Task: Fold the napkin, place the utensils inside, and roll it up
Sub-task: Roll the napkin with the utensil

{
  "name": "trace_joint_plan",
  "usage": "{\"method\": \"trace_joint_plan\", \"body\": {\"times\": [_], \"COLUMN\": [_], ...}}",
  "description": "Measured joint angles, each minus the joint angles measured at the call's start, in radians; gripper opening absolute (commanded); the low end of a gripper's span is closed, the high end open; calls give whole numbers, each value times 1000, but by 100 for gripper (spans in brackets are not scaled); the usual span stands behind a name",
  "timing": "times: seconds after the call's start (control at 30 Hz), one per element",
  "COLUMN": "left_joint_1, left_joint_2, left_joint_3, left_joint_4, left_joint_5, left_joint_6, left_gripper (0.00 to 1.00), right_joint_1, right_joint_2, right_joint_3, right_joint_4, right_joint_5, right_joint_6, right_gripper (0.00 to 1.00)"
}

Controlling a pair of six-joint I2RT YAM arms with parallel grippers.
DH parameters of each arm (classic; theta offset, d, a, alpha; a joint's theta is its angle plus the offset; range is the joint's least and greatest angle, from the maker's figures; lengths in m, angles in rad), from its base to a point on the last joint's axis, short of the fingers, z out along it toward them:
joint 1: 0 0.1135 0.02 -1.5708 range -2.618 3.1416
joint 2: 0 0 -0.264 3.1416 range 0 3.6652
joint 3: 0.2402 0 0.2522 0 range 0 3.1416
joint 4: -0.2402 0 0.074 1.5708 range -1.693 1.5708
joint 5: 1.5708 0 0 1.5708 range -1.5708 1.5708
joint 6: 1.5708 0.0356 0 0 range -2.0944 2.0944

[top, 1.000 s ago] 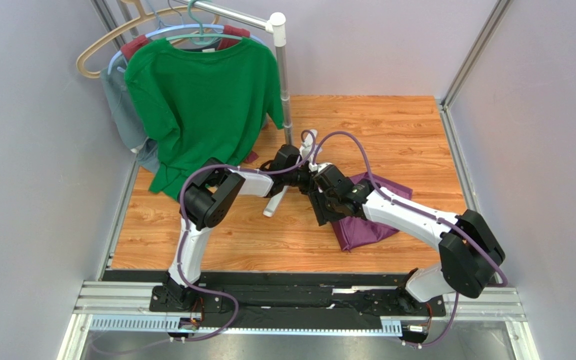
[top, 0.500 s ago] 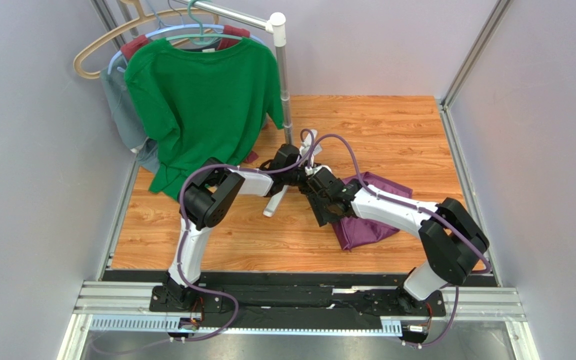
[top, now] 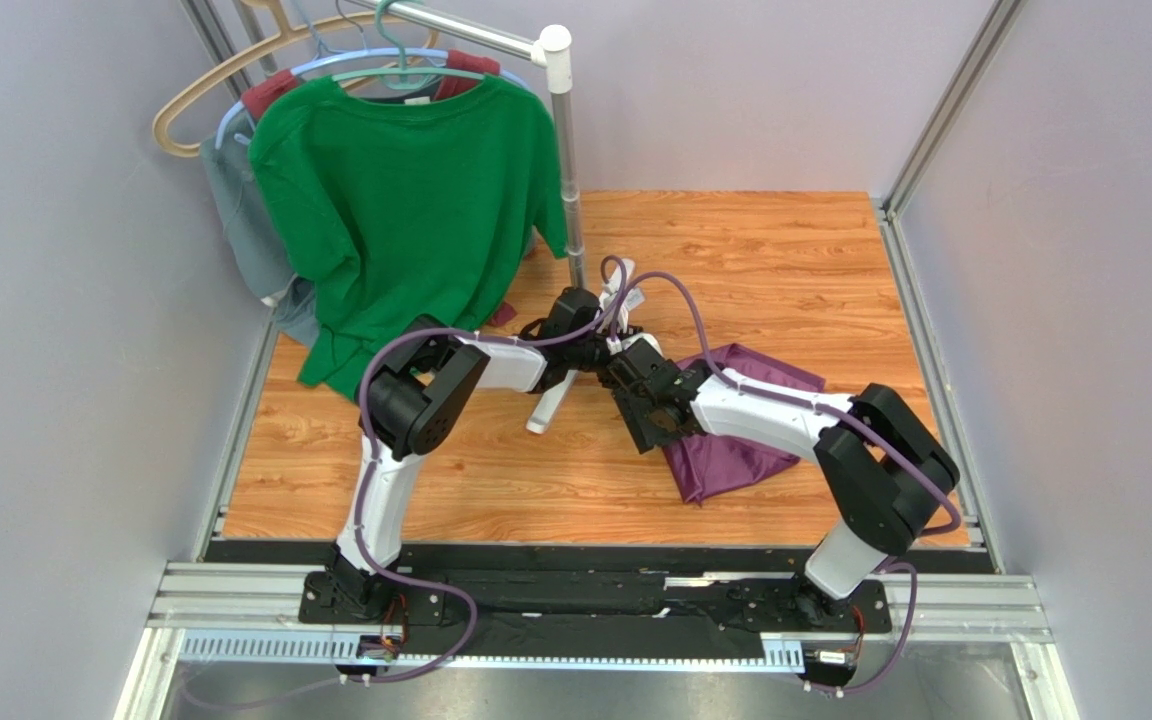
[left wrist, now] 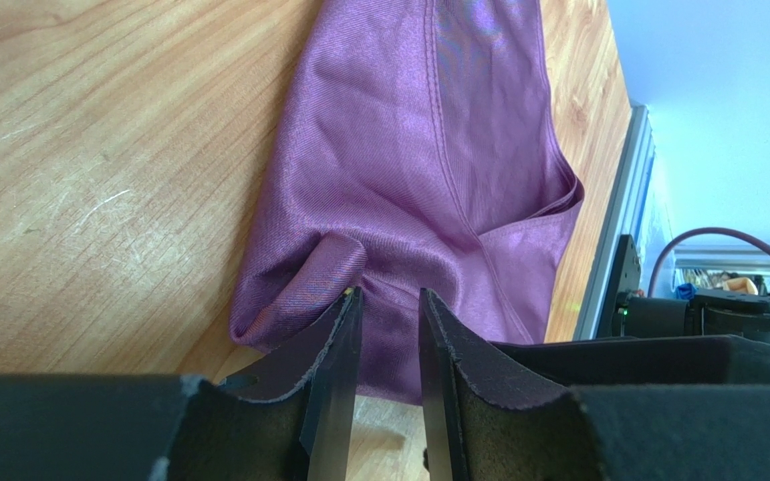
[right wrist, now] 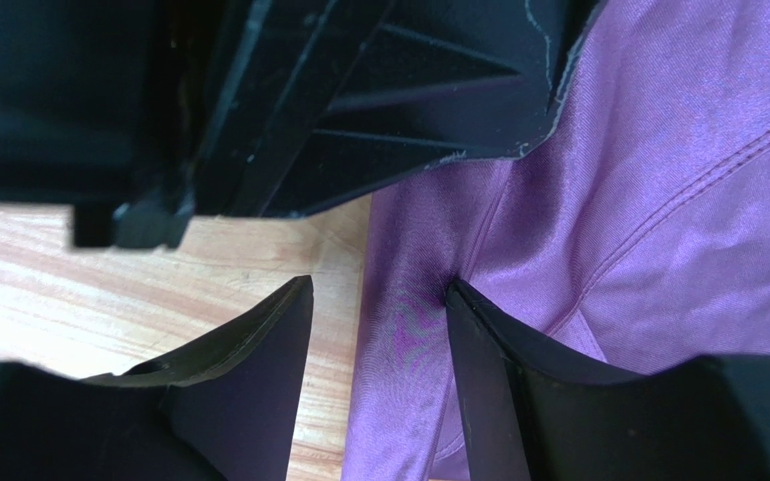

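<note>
Robot lab test cell. Plain walls [top: 71, 300] and aluminium framing [top: 940, 113] box in a wood-grain table [top: 793, 255], mounting rail [top: 597, 600] at its near edge. Clothes rack [top: 563, 165] in one corner.

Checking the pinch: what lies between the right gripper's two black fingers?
Right wrist view: bare wooden tabletop, then the edge of the dark purple cloth napkin.

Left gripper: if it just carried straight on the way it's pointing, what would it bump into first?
The napkin. The left gripper points at the cloth's bunched corner, which sits right at its fingertips, perhaps already touching one. Depth is hard to judge, but nothing else lies between, and only the table is underneath.
</note>
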Motion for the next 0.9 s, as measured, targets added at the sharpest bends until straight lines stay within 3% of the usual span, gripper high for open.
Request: {"method": "trace_joint_plan", "body": {"times": [0.33,0.47,0.53,0.67,0.77,0.9], "left_joint_1": [0,0,0,0,0,0], "left_joint_2": [1,3,3,3,3,0], "left_joint_3": [3,3,3,3,3,3], "left_joint_4": [-1,0,2,8,9,16], "left_joint_5": [1,1,3,5,6,13], "left_joint_6": [4,4,3,0,-2,-6], "left_gripper": [37,37,37,39,43,59], "right_joint_1": [-42,-64,-72,-83,-93,-105], "right_joint_2": [26,27,21,-6,-25,-52], "right_joint_3": [-6,-13,-26,-66,-92,-127], "right_joint_4": [14,25,41,85,113,153], "right_joint_5": [-5,-45,-67,-87,-93,-109], "right_joint_6": [4,15,26,51,68,87], "right_gripper": [54,49,41,39,35,34]}}
